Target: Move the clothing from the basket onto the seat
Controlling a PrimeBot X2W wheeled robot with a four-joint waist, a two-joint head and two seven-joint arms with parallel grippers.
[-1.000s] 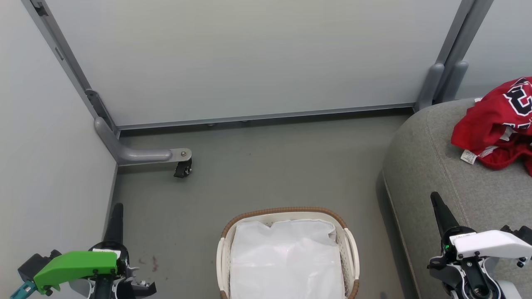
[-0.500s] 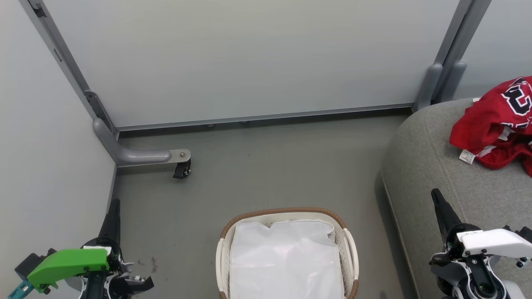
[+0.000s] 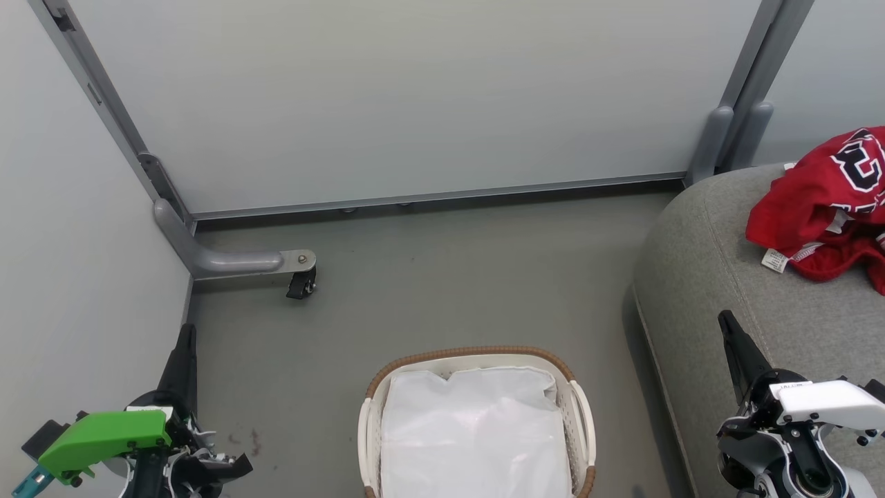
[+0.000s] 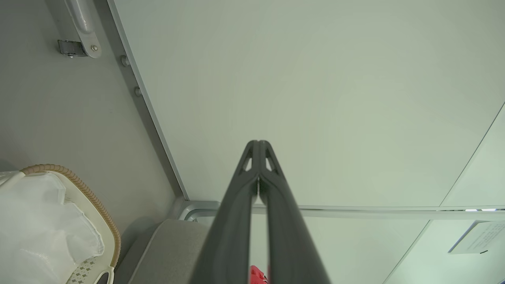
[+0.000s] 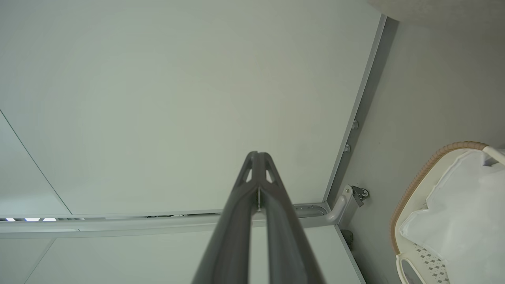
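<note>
While the crumpled red jersey (image 3: 809,207) stays on the grey woven sofa's (image 3: 705,277) rounded edge, the oval perforated cream basket (image 3: 470,351) holds its white liner (image 3: 477,429). The left end effector's (image 4: 258,146) dark fingers press together; the right end effector's (image 5: 258,157) likewise.

Pale partition panels (image 3: 415,97) ahead and left, grey metal frame posts (image 3: 733,131). Grey floor (image 3: 449,277), small dark stains (image 3: 256,439). Frame foot (image 3: 235,261) carries black caster (image 3: 302,284).

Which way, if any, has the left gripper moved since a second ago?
Yes: the left gripper has drifted slightly left, away from the basket, which stays put.
</note>
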